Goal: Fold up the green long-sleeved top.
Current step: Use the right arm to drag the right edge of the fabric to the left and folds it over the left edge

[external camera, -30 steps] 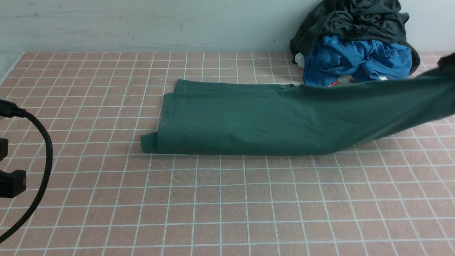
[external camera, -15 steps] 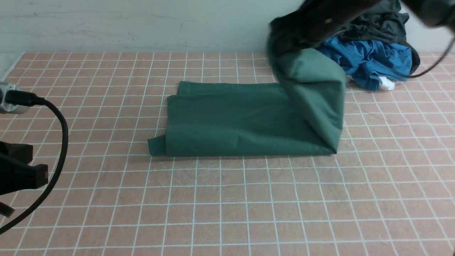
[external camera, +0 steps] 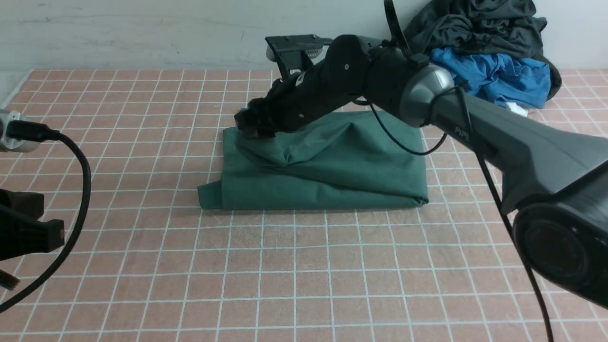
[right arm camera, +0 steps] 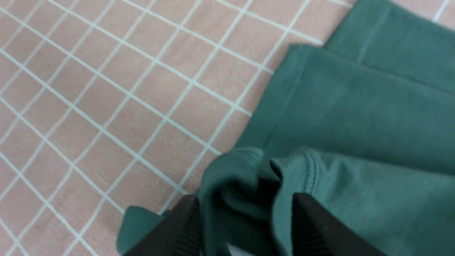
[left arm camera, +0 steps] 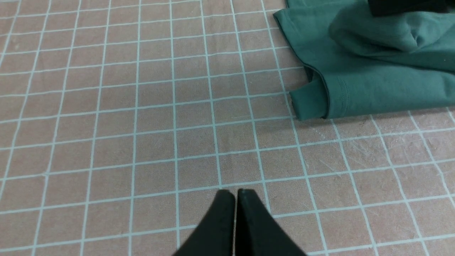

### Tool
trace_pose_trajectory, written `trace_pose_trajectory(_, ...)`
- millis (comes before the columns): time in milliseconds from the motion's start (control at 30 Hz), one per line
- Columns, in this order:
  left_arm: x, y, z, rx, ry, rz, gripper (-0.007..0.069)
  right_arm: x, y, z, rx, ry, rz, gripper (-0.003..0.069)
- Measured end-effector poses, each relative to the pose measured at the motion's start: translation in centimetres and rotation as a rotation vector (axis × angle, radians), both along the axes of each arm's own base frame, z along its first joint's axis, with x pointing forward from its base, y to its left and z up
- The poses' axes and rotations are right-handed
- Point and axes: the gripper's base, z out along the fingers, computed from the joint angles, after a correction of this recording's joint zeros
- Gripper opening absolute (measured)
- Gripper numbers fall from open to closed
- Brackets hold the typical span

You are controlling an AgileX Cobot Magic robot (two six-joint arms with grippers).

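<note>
One green long-sleeved top [external camera: 332,175], folded over, at bench [external camera: 304,266] centre; right gripper [external camera: 251,127] at its 10 o'clock corner, jaws parted, loose cloth between. Left gripper [left arm camera: 235,195], bench 8 o'clock, jaws clenched, empty.

The desk [external camera: 285,266] is lit evenly and softly; a thin shadow is cast under the green long-sleeved top [external camera: 332,190]. The right wrist view is slightly blurred.
</note>
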Motion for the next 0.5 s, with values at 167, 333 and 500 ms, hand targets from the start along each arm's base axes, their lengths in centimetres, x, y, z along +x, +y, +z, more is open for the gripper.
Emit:
trace_pose_trajectory(167, 0.0, 0.0, 0.0, 0.000, 0.000, 0.000, -0.0003, -0.6, -0.8, 4.5, -0.025, -0.126, 0.034, 0.0390)
trace_pose_trajectory(333, 0.0, 0.0, 0.0, 0.000, 0.000, 0.000, -0.0003, -0.9, -2.7, 6.2, -0.206, -0.177, 0.049, 0.0293)
trace_pose_trajectory(500, 0.0, -0.1, 0.0, -0.018, 0.000, 0.001, -0.0003, -0.4, -4.5, 1.1, -0.401, 0.041, 0.009, 0.0085)
